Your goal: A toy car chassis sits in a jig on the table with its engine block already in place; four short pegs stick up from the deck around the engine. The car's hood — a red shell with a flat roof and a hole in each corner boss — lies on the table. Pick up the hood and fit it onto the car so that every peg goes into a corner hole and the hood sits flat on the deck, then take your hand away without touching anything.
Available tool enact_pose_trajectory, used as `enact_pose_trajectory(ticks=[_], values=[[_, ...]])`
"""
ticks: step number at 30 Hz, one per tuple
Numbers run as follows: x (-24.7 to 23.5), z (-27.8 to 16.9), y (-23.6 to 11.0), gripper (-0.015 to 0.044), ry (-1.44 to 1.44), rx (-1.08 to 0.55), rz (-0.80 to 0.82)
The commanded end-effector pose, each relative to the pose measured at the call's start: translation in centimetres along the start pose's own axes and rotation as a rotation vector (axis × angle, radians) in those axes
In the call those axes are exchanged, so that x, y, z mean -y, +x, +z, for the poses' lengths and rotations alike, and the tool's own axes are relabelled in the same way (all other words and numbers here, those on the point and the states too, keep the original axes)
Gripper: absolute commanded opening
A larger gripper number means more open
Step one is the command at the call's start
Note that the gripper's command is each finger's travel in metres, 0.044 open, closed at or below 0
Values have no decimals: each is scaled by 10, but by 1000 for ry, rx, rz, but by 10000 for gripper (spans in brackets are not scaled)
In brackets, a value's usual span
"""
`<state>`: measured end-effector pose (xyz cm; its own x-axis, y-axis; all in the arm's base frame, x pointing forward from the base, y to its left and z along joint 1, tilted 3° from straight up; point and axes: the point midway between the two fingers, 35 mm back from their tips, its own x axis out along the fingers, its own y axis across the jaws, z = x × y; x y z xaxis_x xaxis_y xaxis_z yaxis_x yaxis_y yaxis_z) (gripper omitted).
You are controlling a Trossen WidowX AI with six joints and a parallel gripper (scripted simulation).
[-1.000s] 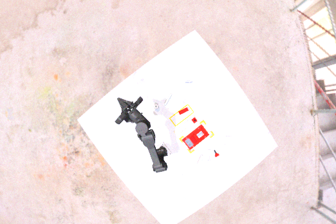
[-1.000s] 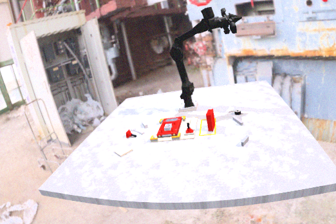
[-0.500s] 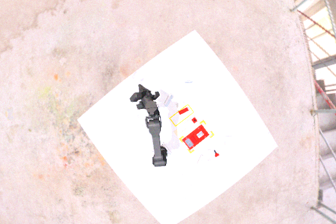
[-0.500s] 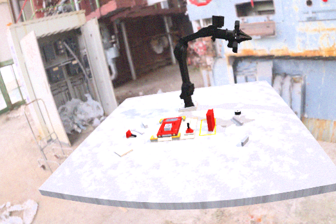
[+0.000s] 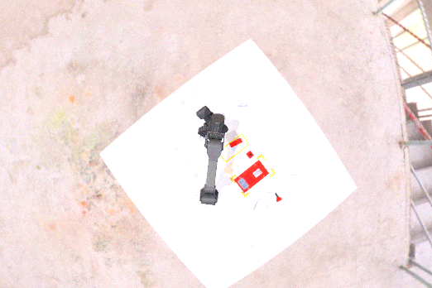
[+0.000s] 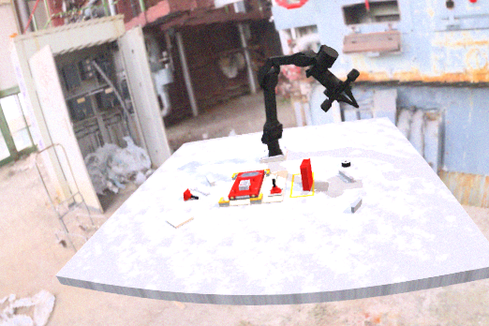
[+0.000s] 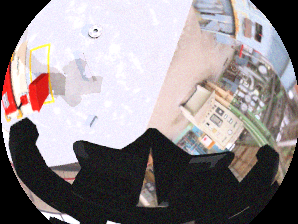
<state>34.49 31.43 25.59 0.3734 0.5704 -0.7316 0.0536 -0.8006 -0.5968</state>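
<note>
On the bench [image 6: 406, 244], the car [image 6: 246, 184] sits in its jig; the hood [image 6: 305, 174] stands on edge just beside it, well below the empty, pinched-shut claw [image 6: 345, 96], which hangs high.

A white table [image 6: 274, 262] stands on stained concrete floor [image 5: 48, 124] before rusty blue wall [image 6: 452, 56].

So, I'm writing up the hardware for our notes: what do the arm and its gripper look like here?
The arm is matte black to dark grey all over, built of slim straight links with chunky rounded joint housings. It stands on a small dark base. The gripper is black too, with two tapered fingers that show as pointed silhouettes in the wrist view. No cables, labels or markings can be made out.
</note>
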Motion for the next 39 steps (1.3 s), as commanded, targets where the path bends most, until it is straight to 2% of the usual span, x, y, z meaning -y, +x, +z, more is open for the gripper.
enact_pose_trajectory(ticks=[1, 7, 13, 20, 32, 39], values=[[-50, -5, 13, 0, 54, 40, 177], [-131, -3, 17, 0, 139, 144, 468], [-197, 6, 5, 0, 207, 273, 717], [-200, 7, 6, 0, 209, 277, 725], [-226, 20, 35, 0, 209, 277, 725], [-228, 21, 36, 0, 209, 277, 725]])
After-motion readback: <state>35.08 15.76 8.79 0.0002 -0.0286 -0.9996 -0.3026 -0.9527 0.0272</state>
